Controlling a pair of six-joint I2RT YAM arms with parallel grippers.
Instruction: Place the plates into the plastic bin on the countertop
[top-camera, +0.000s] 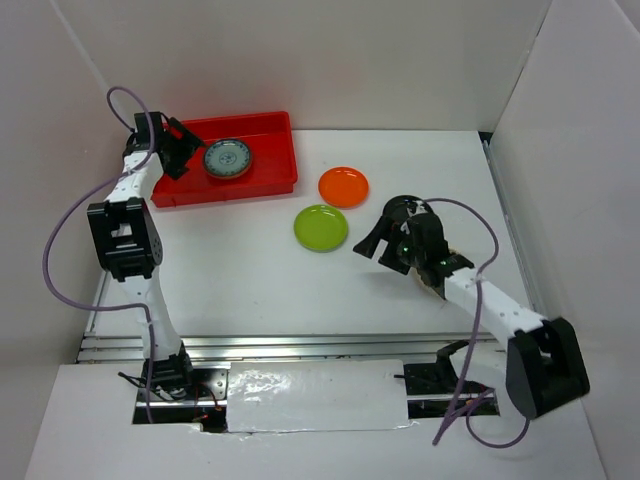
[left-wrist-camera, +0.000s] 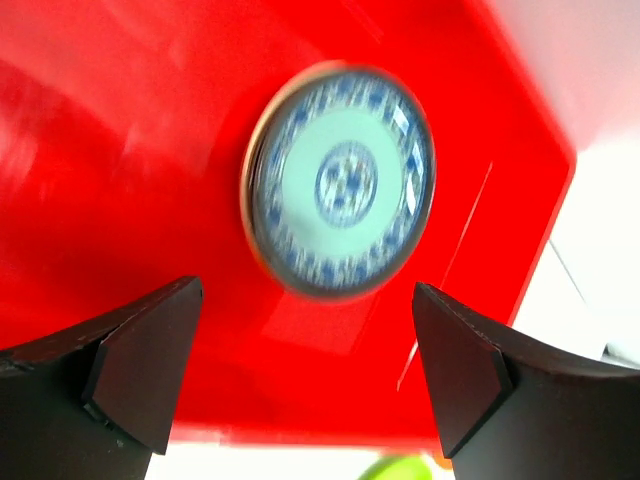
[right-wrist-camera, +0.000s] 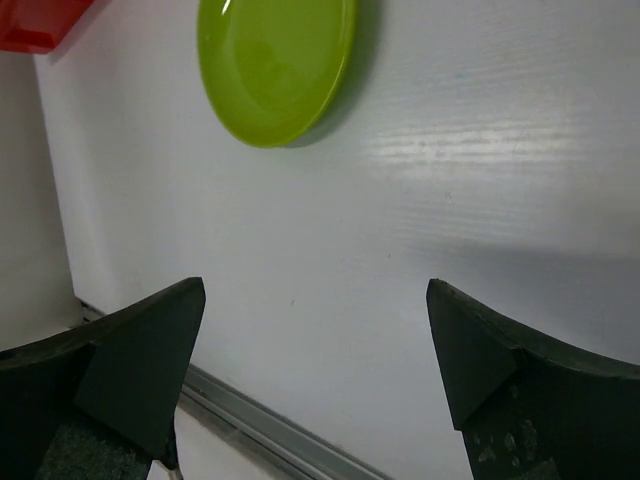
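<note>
The red plastic bin (top-camera: 270, 135) stands at the back left of the white countertop (top-camera: 240, 280). A blue-grey patterned plate (top-camera: 228, 158) lies inside it. My left gripper (top-camera: 193, 150) is open and empty over the bin's left end. In the left wrist view the plate (left-wrist-camera: 340, 180) lies on the bin floor (left-wrist-camera: 130, 150) ahead of the gripper (left-wrist-camera: 305, 375). An orange plate (top-camera: 343, 187) and a lime green plate (top-camera: 321, 227) lie on the countertop right of the bin. My right gripper (top-camera: 380, 250) is open and empty, right of the green plate (right-wrist-camera: 275, 65). A beige plate shows partly hidden under it.
White walls enclose the countertop on the left, back and right. A metal rail (top-camera: 300, 345) runs along the front edge and also shows in the right wrist view (right-wrist-camera: 270, 430). A corner of the bin (right-wrist-camera: 35, 20) shows at the top left there.
</note>
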